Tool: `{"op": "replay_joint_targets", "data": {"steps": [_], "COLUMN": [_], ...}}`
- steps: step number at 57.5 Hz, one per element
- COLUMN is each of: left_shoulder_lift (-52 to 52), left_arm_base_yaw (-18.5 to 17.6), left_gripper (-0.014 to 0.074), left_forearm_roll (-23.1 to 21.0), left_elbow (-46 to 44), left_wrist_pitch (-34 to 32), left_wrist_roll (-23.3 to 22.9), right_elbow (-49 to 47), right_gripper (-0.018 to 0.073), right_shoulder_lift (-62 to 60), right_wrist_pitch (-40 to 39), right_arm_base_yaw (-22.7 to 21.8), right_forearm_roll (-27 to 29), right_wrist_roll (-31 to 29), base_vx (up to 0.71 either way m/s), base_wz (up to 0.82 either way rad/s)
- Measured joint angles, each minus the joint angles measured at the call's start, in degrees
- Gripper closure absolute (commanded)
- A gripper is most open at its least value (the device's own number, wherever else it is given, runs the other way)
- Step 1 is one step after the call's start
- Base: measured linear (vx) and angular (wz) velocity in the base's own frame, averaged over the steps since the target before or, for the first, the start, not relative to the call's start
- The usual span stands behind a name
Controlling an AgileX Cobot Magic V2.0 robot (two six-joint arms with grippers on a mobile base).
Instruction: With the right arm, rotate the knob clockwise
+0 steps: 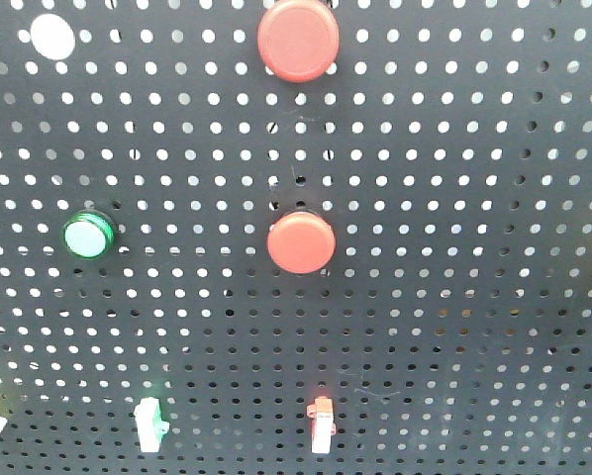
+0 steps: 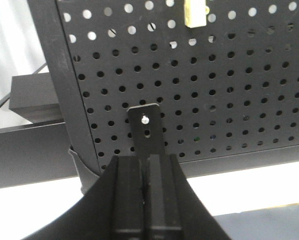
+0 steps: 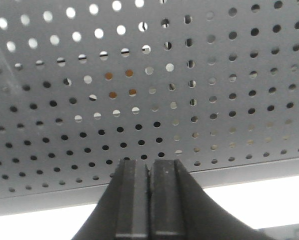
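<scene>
The right gripper [image 3: 149, 172] hung with its fingers pressed together on nothing, low before the pegboard [image 3: 229, 100]. No knob showed in its view; the front view held 2 red round caps [image 1: 301, 242], likely rigid, smooth, and best pinched across the rim.

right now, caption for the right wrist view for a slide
Right gripper shut and empty, facing the lower edge of the perforated panel.
</scene>
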Motion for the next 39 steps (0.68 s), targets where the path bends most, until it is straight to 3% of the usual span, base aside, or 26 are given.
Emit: {"op": "replay_joint_targets", "data": {"steps": [39], "left_shoulder_lift": [0.0], "left_arm_base_yaw": [0.0], "left_gripper": [0.0603], "left_forearm_roll": [0.0], "left_elbow": [0.0], "left_wrist_pitch": [0.0], "left_wrist_roll": [0.0], "right_elbow": [0.0], "right_gripper": [0.0567], "right_shoulder_lift": [0.0], "right_wrist_pitch": [-0.3], "right_arm_base_yaw": [0.0], "right_forearm_roll": [-0.3], "right_wrist_roll": [-0.3], "base_vx": [0.00], "base_wz": [0.00]}}
